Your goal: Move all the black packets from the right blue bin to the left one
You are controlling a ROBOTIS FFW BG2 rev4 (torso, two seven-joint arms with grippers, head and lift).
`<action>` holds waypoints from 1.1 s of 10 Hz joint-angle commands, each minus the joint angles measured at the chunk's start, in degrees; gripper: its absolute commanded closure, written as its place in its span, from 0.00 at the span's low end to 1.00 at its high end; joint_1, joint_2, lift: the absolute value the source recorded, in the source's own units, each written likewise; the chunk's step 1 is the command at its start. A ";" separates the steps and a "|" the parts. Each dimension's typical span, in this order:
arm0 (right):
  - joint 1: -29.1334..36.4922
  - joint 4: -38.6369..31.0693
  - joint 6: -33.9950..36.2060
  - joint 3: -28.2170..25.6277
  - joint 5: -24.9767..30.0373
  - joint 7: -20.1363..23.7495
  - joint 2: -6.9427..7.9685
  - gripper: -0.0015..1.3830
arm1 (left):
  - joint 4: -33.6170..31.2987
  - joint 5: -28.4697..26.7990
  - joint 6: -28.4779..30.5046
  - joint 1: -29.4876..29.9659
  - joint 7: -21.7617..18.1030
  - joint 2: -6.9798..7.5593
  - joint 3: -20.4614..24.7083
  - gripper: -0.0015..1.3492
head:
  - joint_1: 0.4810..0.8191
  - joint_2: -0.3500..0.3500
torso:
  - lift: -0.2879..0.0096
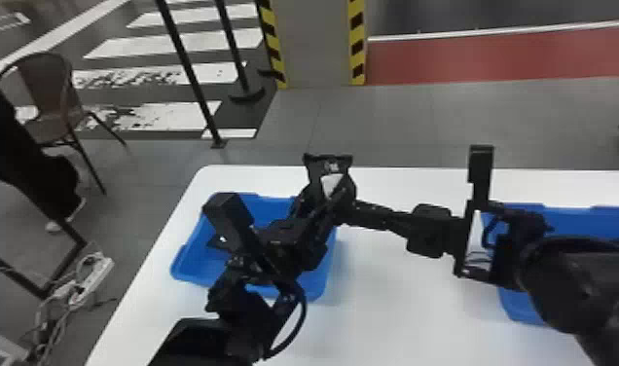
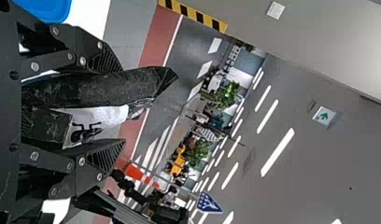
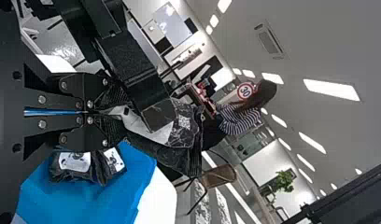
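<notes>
The black packet [image 2: 102, 88] is aloft near the left blue bin's [image 1: 333, 272] far right corner, its long axis running outward from our left hand [image 2: 123, 105], which pinches its sides. Our right hand [image 3: 117, 112] pinches a corner from the right. The right wrist view shows packets [image 3: 86, 165] inside a bin, largely masked by our left arm [image 1: 284, 238] in the head view.

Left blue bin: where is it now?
In the head view, the left blue bin sits on the white table, toward its left edge, partly hidden by the left arm.
</notes>
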 commanded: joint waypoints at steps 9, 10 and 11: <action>11.93 -7.48 -5.38 -17.84 10.00 -6.10 0.78 0.11 | 8.58 -16.39 -17.19 0.48 4.70 -1.08 6.72 0.91 | 0.63 0.80 | 0.60; 16.15 -12.12 -5.80 -20.83 11.58 -10.14 0.69 0.17 | 10.68 -19.02 -18.03 1.05 4.88 -0.90 8.13 0.89 | 0.63 0.77 | 0.60; 18.40 -12.96 -9.18 -21.80 11.85 -13.04 0.34 0.21 | 13.50 -18.41 -19.58 1.19 4.88 -0.73 8.39 0.58 | 0.63 0.73 | 0.60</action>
